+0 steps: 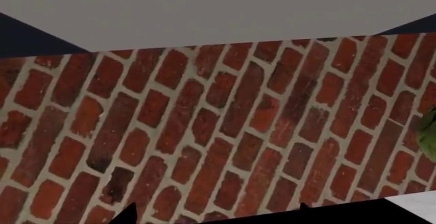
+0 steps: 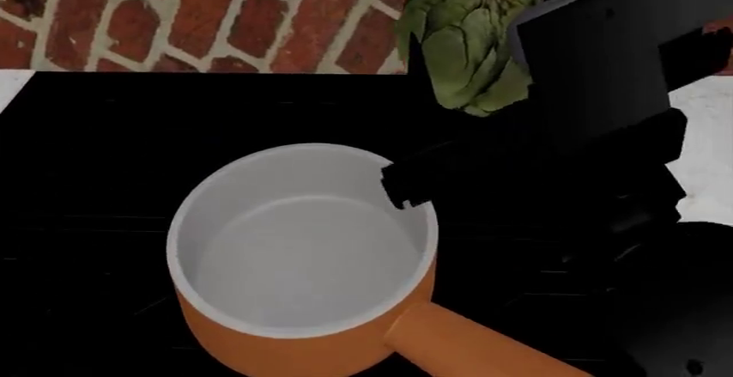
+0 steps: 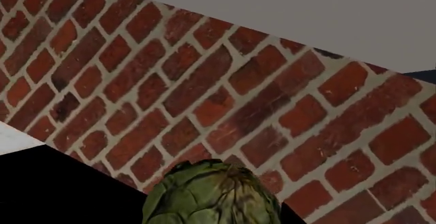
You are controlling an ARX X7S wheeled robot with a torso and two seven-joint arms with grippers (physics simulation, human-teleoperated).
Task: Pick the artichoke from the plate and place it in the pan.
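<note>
Flat, even simulator light; sharp renders, black surfaces without detail, no glare

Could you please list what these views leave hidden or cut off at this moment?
- Plate: in no view.
- Right gripper fingers: black arm hides them in the head view; grip on the artichoke unconfirmed.
- Left gripper: only dark tips at the left wrist view's edge.
- Pan handle: cut by the head view's bottom edge.

Matt orange pan (image 2: 300,248); leafy artichoke (image 2: 469,38)
</note>
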